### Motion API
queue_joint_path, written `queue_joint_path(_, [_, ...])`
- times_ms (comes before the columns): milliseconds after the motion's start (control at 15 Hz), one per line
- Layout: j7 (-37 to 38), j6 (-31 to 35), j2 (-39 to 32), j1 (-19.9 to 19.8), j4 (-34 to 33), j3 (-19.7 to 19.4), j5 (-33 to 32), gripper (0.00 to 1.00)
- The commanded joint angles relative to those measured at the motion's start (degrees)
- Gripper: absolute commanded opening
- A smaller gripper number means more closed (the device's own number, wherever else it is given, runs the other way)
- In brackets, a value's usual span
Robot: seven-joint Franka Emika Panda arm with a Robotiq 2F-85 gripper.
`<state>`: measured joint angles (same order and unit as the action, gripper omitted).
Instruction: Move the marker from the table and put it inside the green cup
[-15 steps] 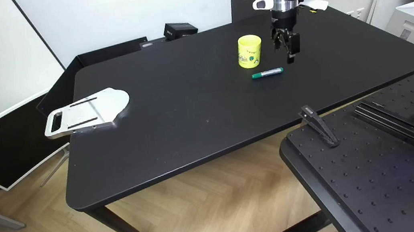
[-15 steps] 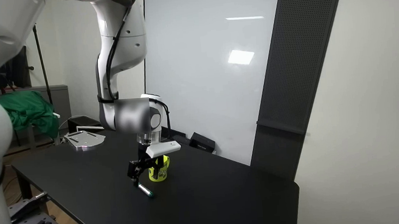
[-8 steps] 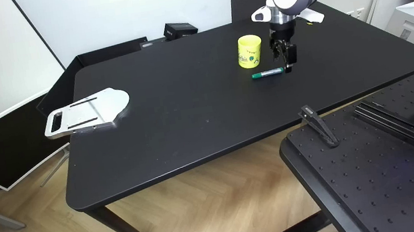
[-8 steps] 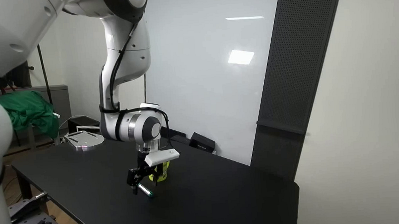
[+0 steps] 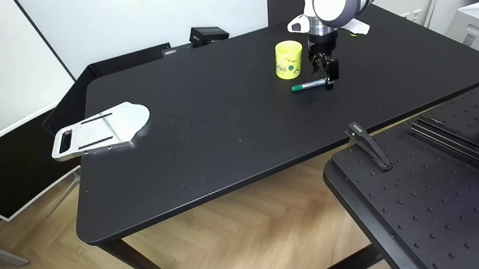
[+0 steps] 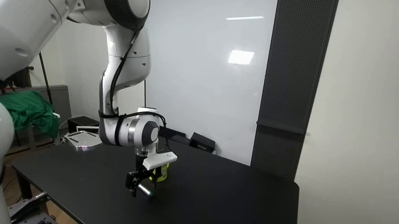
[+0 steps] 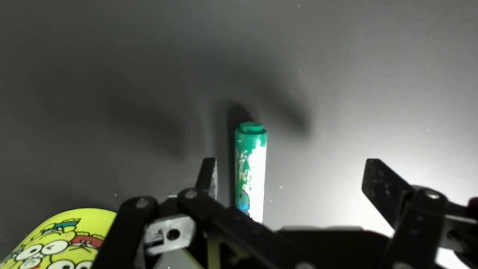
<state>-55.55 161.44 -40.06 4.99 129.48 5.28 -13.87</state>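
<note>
The green-and-white marker [image 5: 306,85] lies flat on the black table [image 5: 203,144]; it also shows in an exterior view [image 6: 145,190]. The yellow-green cup [image 5: 289,59] stands upright just behind it, and is partly hidden by the gripper in an exterior view [image 6: 163,172]. My gripper [image 7: 292,175] is open, low over the table, with its jaws on either side of the marker. In the wrist view the marker [image 7: 251,168] lies between the fingers, nearer the left one and apart from both; its lower part is hidden. The cup [image 7: 67,241] shows at lower left.
A silver plate with a handle slot [image 5: 102,128] lies at the table's end and overhangs the edge. A black box [image 5: 208,34] sits behind the table's back edge, before a whiteboard [image 6: 214,72]. A perforated black surface [image 5: 445,199] adjoins the near side.
My gripper has come down and a little sideways toward the marker, its jaws staying open. The marker and cup have not moved.
</note>
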Motion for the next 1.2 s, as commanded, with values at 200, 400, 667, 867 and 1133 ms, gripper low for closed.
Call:
queue_joint_path(200, [4.62, 1.00, -2.28, 0.80, -1.93, -1.04, -3.51, 0.60])
queue_joint_path(400, [5.40, 1.30, -2.64, 1.09, -2.16, -1.37, -4.11, 0.39])
queue_joint_path(667, [6.51, 0.43, -2.02, 1.40, -2.62, -2.20, -4.93, 0.11])
queue_joint_path(867, [6.88, -1.79, -0.46, 1.11, -2.60, -3.00, -5.63, 0.06])
queue_joint_path(1133, [7.13, -9.17, 3.69, 2.16, -2.72, -5.35, -8.43, 0.06])
